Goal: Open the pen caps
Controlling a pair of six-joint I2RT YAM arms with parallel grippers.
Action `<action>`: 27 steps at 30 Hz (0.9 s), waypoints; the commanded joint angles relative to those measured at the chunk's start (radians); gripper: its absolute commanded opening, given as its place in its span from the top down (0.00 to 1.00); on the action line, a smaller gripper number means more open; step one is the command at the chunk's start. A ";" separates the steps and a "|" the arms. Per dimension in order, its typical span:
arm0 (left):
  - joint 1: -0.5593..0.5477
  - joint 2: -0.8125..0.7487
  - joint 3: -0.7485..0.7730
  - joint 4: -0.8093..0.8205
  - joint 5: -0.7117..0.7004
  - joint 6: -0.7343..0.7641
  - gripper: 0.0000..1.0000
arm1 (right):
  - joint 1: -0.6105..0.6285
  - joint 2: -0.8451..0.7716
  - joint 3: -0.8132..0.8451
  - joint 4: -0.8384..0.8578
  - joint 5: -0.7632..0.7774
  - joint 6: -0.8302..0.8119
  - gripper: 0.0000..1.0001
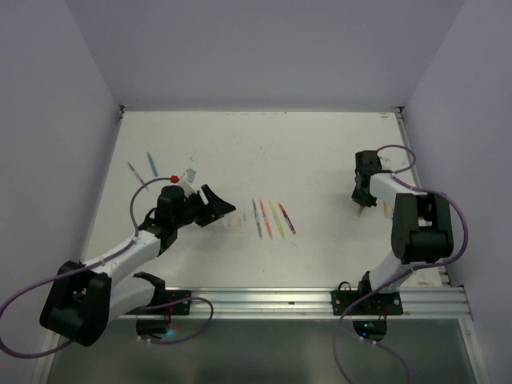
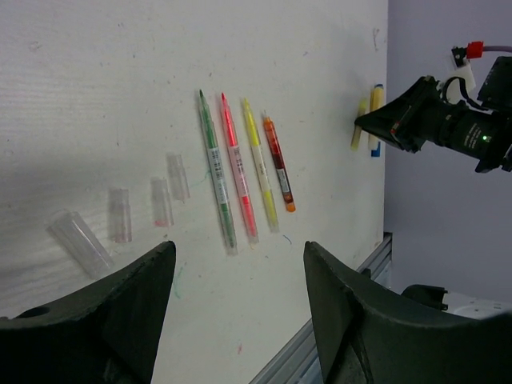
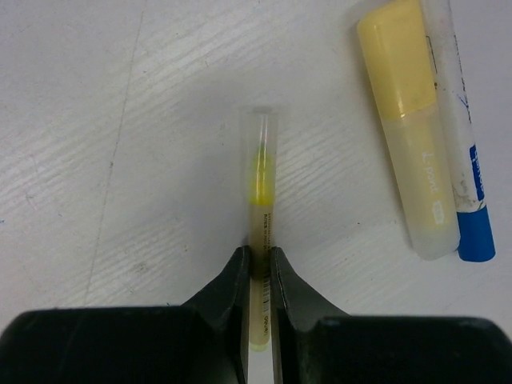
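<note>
Barrel, not cap, is what the right gripper (image 3: pixel 258 253) pinches tight on the yellow pen (image 3: pixel 258 228), leaving its clear cap (image 3: pixel 261 140) exposed on the tip, likely for pulling off. The left gripper (image 2: pixel 238 256) hovers, jaws wide, above four uncapped pens (image 2: pixel 240 168) and loose clear caps (image 2: pixel 120 214).

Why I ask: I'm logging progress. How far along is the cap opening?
Done: four pens lie uncapped in a row, tips bare, with four clear caps beside them. In hand: the right gripper is shut on a yellow pen whose clear cap is on; the left gripper hangs open, empty. Left: that pen, plus the yellow highlighter and blue-capped pen next to it, which look capped.
</note>
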 commanded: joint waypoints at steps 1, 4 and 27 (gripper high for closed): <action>0.008 0.024 -0.014 0.110 0.037 -0.001 0.32 | 0.044 0.037 -0.008 -0.038 -0.008 -0.022 1.00; 0.008 0.055 -0.006 0.133 0.037 0.025 0.32 | 0.090 0.007 -0.010 0.002 -0.064 -0.025 1.00; 0.037 0.172 0.152 0.211 0.209 -0.050 0.33 | 0.492 -0.313 -0.100 0.348 -0.962 -0.141 1.00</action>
